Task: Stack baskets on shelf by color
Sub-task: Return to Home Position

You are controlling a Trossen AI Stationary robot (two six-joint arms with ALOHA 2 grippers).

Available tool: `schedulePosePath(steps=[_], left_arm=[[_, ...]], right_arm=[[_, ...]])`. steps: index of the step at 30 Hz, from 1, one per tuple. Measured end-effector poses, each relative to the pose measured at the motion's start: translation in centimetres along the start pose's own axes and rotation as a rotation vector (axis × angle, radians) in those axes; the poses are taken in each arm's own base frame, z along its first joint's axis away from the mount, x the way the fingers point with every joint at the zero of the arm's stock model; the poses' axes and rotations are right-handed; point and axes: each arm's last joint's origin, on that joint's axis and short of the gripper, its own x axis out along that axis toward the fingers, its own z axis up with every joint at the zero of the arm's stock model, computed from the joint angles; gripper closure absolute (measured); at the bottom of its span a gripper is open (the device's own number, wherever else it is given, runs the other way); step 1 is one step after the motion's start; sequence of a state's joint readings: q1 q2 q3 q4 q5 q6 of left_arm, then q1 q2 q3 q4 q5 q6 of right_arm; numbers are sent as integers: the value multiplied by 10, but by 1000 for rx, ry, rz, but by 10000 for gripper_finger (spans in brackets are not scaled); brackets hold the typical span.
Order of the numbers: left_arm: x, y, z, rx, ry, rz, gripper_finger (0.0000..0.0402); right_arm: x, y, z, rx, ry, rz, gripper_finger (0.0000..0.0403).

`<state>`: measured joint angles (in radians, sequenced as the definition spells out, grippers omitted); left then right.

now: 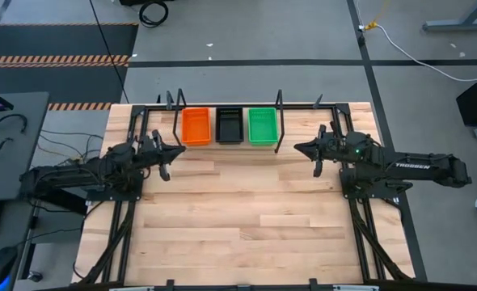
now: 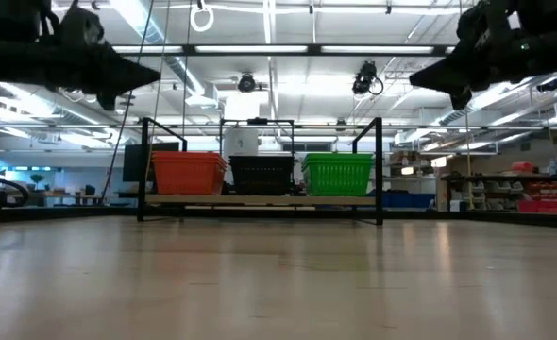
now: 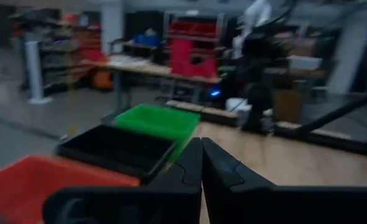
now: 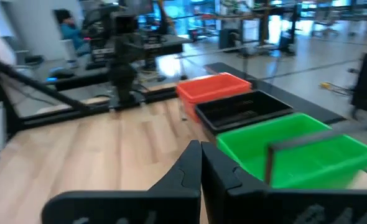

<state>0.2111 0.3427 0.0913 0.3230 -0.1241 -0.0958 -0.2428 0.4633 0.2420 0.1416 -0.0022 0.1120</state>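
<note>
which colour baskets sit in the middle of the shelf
The black baskets, flanked by the orange baskets and the green baskets.

Seen level across the tabletop [image 2: 278,283], the shelf [image 2: 260,200] at the far end carries orange baskets [image 2: 189,174], black baskets [image 2: 261,175] and green baskets [image 2: 337,174] abreast between its black posts, with left claw [image 2: 146,74] and right claw [image 2: 420,83] hanging high above, tips pointing inward.
</note>
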Motion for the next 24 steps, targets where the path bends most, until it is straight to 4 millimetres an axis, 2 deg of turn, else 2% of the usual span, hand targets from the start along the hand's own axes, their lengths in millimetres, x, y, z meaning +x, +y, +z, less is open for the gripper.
schedulePosePath(steps=[7,12,17,24], left_arm=[[-1,4,-4,4,21,109,398],[-2,7,-10,39,73,175,398],[-2,3,-12,17,100,56,398],[-4,-2,-15,12,77,-3,399]], right_arm=[[3,-5,-10,17,42,-120,400],[4,-5,-12,-18,63,-65,400],[4,-2,-10,-39,57,23,400],[-1,-1,-8,-59,19,70,400]])
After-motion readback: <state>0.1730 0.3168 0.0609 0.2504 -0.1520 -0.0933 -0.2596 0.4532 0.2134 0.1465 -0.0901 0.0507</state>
